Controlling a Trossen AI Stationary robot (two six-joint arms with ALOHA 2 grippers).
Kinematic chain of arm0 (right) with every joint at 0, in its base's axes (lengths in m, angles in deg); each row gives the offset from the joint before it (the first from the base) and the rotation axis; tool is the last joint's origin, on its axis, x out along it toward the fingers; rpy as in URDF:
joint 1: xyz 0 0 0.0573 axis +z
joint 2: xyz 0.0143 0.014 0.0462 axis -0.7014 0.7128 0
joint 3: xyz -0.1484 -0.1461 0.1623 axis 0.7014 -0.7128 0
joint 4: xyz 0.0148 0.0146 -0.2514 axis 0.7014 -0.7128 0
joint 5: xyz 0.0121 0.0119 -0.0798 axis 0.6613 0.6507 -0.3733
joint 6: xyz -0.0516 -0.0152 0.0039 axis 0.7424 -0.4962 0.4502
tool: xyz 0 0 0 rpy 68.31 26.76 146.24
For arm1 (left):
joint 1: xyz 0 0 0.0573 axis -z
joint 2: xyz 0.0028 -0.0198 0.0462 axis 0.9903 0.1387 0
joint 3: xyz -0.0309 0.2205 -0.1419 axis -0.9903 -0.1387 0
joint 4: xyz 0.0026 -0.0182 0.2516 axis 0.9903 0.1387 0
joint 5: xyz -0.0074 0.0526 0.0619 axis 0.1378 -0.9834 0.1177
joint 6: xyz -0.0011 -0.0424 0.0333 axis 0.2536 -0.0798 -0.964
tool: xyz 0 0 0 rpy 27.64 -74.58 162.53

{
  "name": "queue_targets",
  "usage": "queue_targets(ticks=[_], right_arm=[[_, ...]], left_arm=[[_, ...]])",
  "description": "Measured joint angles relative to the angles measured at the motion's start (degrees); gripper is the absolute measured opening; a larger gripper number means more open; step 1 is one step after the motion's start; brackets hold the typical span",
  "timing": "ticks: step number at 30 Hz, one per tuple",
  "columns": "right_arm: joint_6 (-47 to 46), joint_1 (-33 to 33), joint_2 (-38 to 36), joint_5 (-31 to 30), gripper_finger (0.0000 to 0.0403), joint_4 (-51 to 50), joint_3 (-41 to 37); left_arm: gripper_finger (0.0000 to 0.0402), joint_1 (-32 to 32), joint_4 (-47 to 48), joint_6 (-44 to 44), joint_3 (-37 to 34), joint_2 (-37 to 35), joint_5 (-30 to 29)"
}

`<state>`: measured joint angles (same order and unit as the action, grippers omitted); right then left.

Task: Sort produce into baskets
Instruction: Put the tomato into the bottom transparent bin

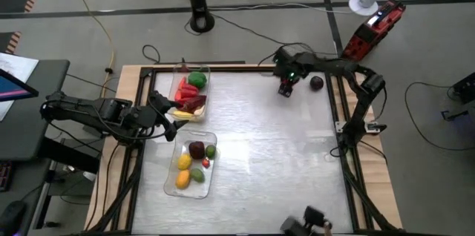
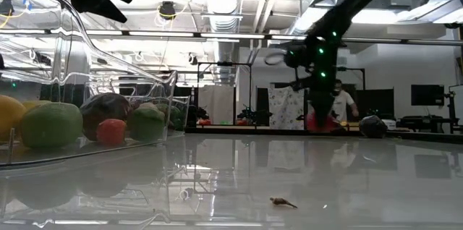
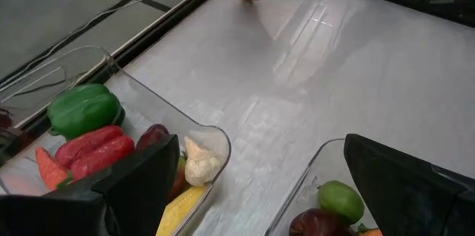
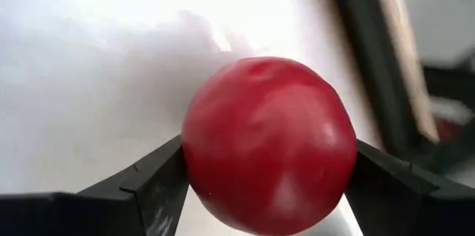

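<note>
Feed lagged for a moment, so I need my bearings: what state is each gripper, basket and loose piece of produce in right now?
Right gripper: at the table's far side, jaws either side of a round red fruit, touching it.
Left gripper: open, empty, between the baskets.
Far clear plastic basket: holds peppers, garlic and more.
Near clear plastic basket: holds round fruits.
Dark purple fruit: loose on the table.

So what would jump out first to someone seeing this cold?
The red fruit fills the right wrist view, sitting between the fingers of the right gripper at the table's far side. Next, the two clear baskets of colourful produce on the left, with the open left gripper hovering between them.
</note>
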<state>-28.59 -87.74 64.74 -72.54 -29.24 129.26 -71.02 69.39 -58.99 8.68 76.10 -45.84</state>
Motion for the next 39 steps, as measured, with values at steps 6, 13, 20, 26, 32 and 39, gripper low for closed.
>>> queue_targets(ticks=[6,13,20,26,32,39], right_arm=[[-1.3,15.2,-1.4,1.4,0.0332,0.5,0.3],[-1.9,32.2,-1.7,1.6,0.0332,4.7,4.5],[-3.0,42.7,-1.8,4.9,0.0333,9.5,12.7],[-2.2,46.8,-1.8,11.3,0.0333,24.1,13.3],[-1.5,47.1,0.5,16.5,0.0333,36.4,13.3],[0.4,46.9,8.6,19.9,0.0360,44.2,16.6]], left_arm=[[0.0368,0.0,0.0,0.5,0.0,0.0,0.0],[0.0368,0.0,-0.3,0.6,0.0,0.0,-0.2],[0.0368,0.0,-0.4,1.0,0.0,0.0,-0.4],[0.0368,0.0,-0.6,0.2,0.0,0.0,-3.2],[0.0368,0.0,-1.5,0.5,0.0,0.0,-3.2],[0.0368,0.0,-9.3,-7.0,0.0,-0.1,3.1]])
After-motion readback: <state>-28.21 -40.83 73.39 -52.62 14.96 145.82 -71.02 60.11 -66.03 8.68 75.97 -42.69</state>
